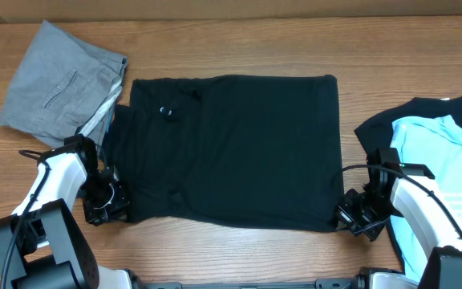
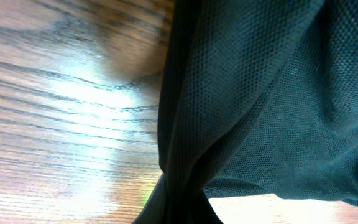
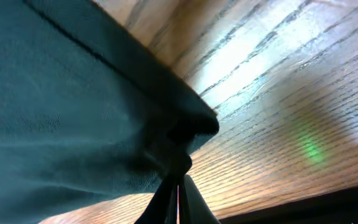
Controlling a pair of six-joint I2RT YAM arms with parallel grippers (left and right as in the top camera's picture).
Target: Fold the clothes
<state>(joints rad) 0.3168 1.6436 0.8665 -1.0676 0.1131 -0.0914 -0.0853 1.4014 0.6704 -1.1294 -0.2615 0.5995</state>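
Note:
A black mesh garment [image 1: 231, 148] lies spread flat across the middle of the wooden table. My left gripper [image 1: 109, 202] is at its near left corner, shut on the black fabric [image 2: 185, 205], which bunches into the jaws in the left wrist view. My right gripper [image 1: 350, 213] is at the near right corner, shut on the hem [image 3: 179, 174], which gathers into the closed fingertips in the right wrist view.
Folded grey trousers [image 1: 58, 84] lie at the far left. A light blue and black shirt [image 1: 447, 168] lies at the right edge, partly under my right arm. The table's front edge [image 3: 328, 199] is close behind the right gripper.

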